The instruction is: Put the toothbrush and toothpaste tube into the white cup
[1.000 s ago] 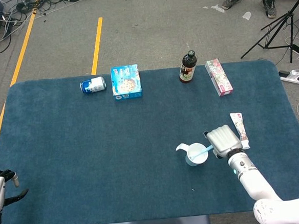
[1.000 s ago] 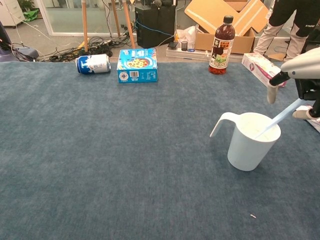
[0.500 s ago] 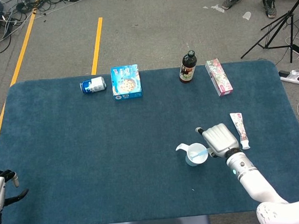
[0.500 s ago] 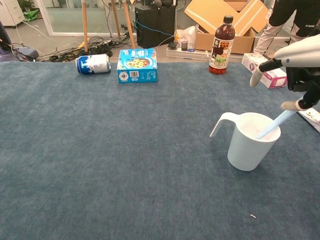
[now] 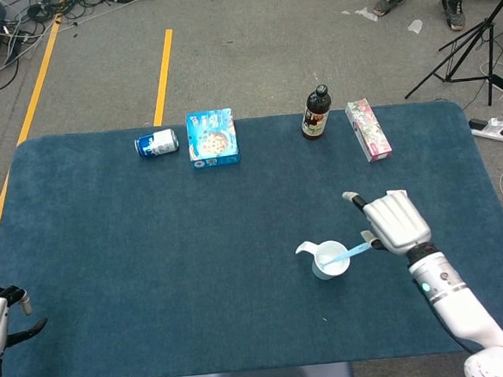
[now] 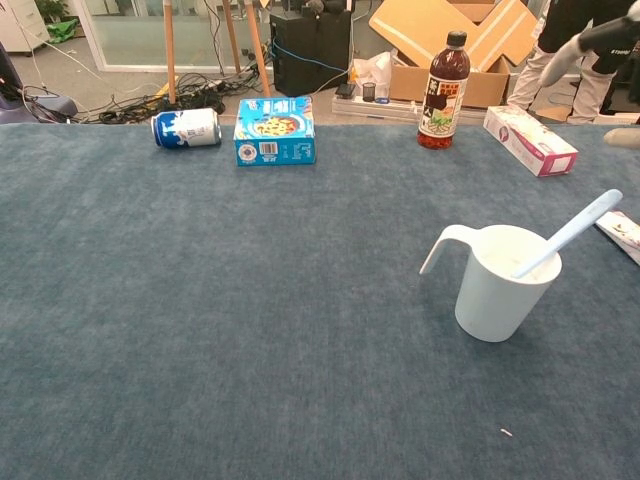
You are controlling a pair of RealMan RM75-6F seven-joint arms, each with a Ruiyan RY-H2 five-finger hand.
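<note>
The pale blue toothbrush (image 6: 570,232) stands slanted in the white cup (image 6: 497,283), its lower end inside and its handle leaning out over the rim toward the right. The cup is smooth plastic with a curved hooked handle on its left side (it looks more like a small jug). The toothpaste tube (image 6: 622,233) lies flat on the surface (image 5: 152,247), just right of the cup; in the head view the right robot hand (image 5: 395,222) covers it. That hand hovers above it with pale fingers spread apart, holding nothing. The left robot hand (image 5: 0,315) sits at the near left edge, fingers apart and empty.

The surface is a dark blue, felt-like cloth with rounded corners. Along its far edge lie a blue can (image 6: 186,127) on its side, a blue box (image 6: 274,131), a dark bottle (image 6: 444,91) and a pink box (image 6: 529,140).
</note>
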